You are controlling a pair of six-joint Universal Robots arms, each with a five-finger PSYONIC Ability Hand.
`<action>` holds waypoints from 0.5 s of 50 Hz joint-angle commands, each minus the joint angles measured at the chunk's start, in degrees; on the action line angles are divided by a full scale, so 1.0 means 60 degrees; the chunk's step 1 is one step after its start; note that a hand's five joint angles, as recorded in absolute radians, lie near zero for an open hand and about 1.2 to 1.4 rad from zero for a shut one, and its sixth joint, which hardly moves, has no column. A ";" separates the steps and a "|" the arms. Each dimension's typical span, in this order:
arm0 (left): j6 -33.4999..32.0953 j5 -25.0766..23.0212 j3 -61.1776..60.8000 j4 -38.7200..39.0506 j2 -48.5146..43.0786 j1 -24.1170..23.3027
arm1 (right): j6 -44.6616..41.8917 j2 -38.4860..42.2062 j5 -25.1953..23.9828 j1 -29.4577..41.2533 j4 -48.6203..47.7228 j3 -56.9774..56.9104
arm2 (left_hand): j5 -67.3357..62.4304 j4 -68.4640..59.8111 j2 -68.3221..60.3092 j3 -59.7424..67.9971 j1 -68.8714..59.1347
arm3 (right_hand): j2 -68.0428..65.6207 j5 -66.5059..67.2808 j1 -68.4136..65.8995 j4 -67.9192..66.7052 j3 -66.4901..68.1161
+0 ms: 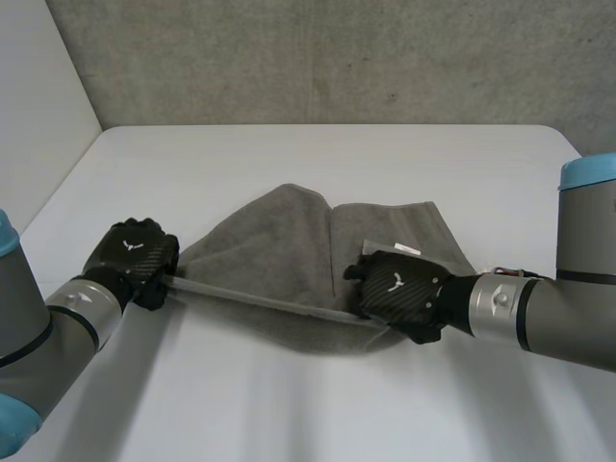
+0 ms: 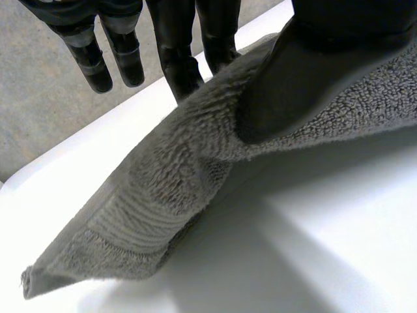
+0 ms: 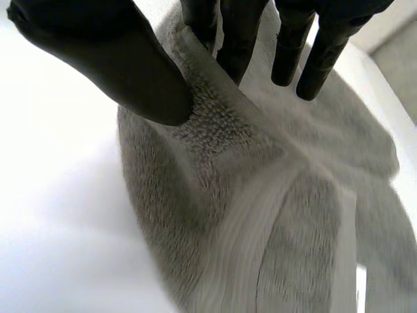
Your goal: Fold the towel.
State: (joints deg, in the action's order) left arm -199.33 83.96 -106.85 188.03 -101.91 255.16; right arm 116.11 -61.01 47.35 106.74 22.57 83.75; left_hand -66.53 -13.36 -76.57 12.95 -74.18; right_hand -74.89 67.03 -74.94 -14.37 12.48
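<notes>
Checking in from the remote station. The grey towel sits around the middle of the white table, a bit toward my side, and it's nowhere near flat. The far part lies bunched in a rounded heap with a fold line running down it. The near edge is up off the tabletop, stretched into a straight, tight line between the two hands.

The left hand is at the left end of that line. On the left wrist cam the thumb is pressed onto the top of the cloth, and a couple of fingers sit right behind it on the other side, so that's a pinch. The other fingers just hang straight beside the towel, touching nothing. Past the fingertips the cloth slopes down toward the table and ends in a loose corner.

The right hand is at the right end of the line, over the towel's right half. Its wrist cam shows much the same deal: the thumb on one side of a raised ridge of cloth, two fingers on the other side, and the ridge nipped between them. The remaining fingers are straight, hovering over the heap.
</notes>
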 commanded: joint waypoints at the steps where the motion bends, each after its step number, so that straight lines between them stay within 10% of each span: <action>1: 0.0014 -0.0019 -0.0151 -0.0035 -0.0008 -0.0017 | 0.1435 -0.0114 0.1176 -0.0330 0.0120 0.0251 | -0.0579 0.0560 -0.0571 -0.0492 -0.0970 | -0.0851 0.0495 -0.0844 0.0728 -0.0413; 5: 0.0014 -0.0019 -0.0195 -0.0035 -0.0008 -0.0090 | 0.2180 -0.0333 0.1161 -0.0446 0.0004 0.0513 | -0.0579 0.0560 -0.0571 -0.0492 -0.0970 | 0.2165 -0.2521 0.2172 0.0728 -0.0413; 25: -0.0001 -0.0517 -0.0181 -0.0050 -0.0023 0.0657 | 0.1860 -0.0158 0.1058 -0.0857 -0.1418 0.0587 | -0.0579 0.0560 -0.0571 -0.0492 -0.0970 | 0.1802 -0.2158 0.1810 0.0728 -0.0413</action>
State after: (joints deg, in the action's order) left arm -199.28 82.84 -107.73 187.82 -101.95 257.78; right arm 128.99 -61.95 54.06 101.85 17.59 86.53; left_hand -66.53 -13.36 -76.93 12.95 -74.18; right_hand -62.31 53.22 -63.21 -14.37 12.48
